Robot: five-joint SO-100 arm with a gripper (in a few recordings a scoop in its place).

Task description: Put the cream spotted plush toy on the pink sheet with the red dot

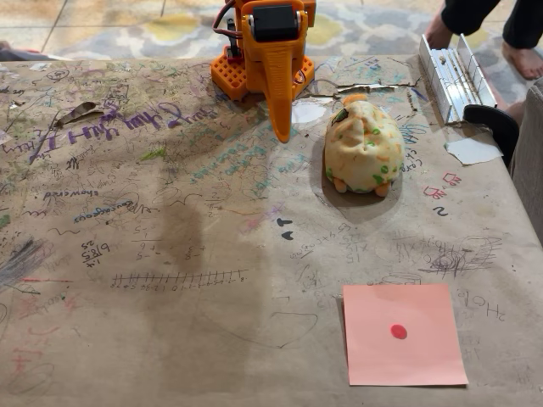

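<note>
The orange claw [280, 127] hangs point-down at the far middle of the counter [170, 237], its fingers pressed together into one taper, holding nothing. The cream spotted plush toy [363, 148] lies just to its right and slightly nearer, apart from it, so the reach goes rightward. The toy is a soft rounded mound, orange feet toward the near edge. The pink sheet with the red dot [404, 333], flat smooth paper, lies well nearer, at the near right.
</note>
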